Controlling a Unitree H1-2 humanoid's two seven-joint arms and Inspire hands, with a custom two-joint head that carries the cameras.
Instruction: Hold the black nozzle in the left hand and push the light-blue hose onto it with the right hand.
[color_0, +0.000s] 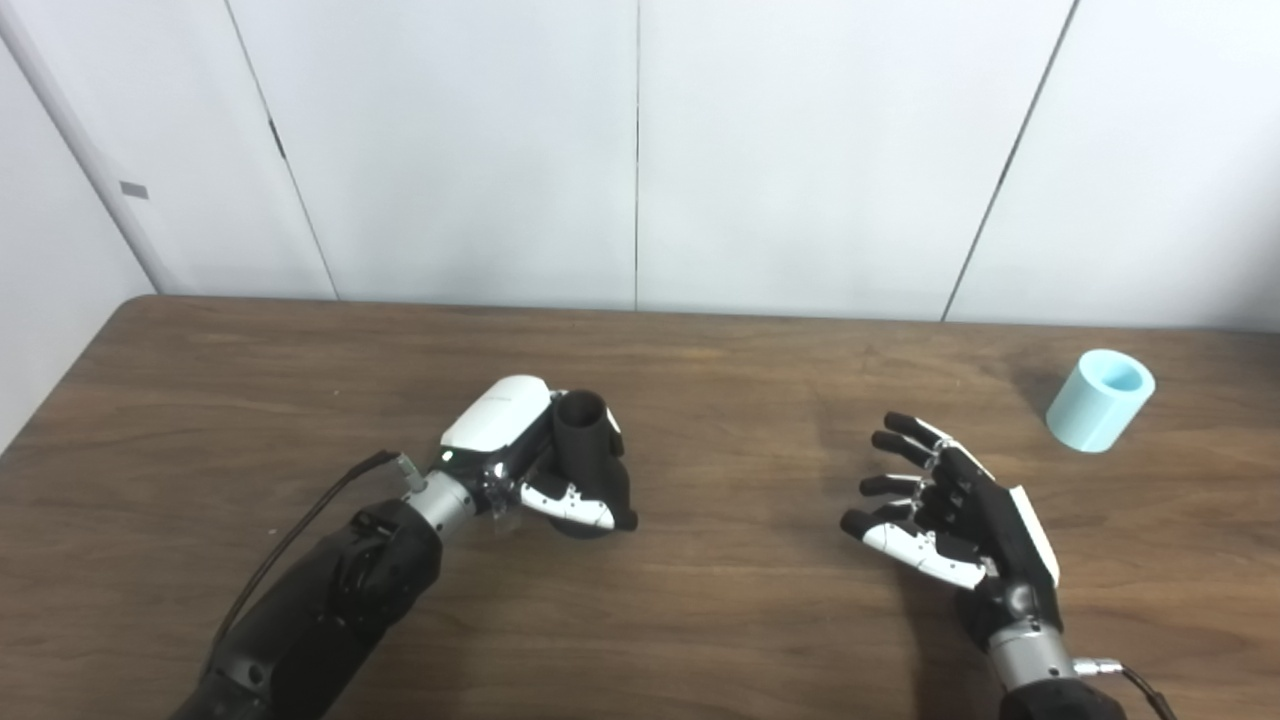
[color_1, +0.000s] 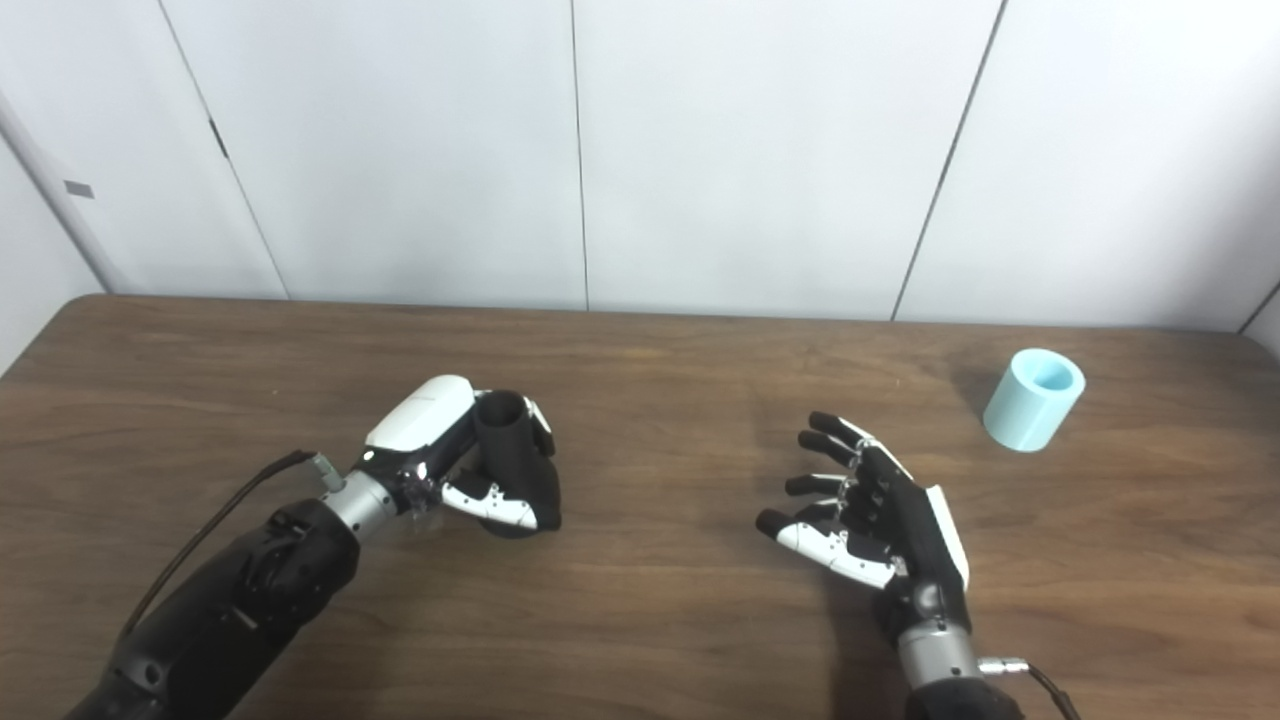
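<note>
While the left hand (color_0: 535, 455) wraps its fingers around the upright black nozzle (color_0: 585, 435), the right hand (color_0: 945, 510) hovers empty with fingers spread, the light-blue hose (color_0: 1100, 400) standing upright on the table (color_0: 700, 620) beyond it, well right of the nozzle.

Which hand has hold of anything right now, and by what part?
The left hand is closed around the middle of the black nozzle, its open top poking out. The right hand is open and empty; the light-blue hose sits untouched.
</note>
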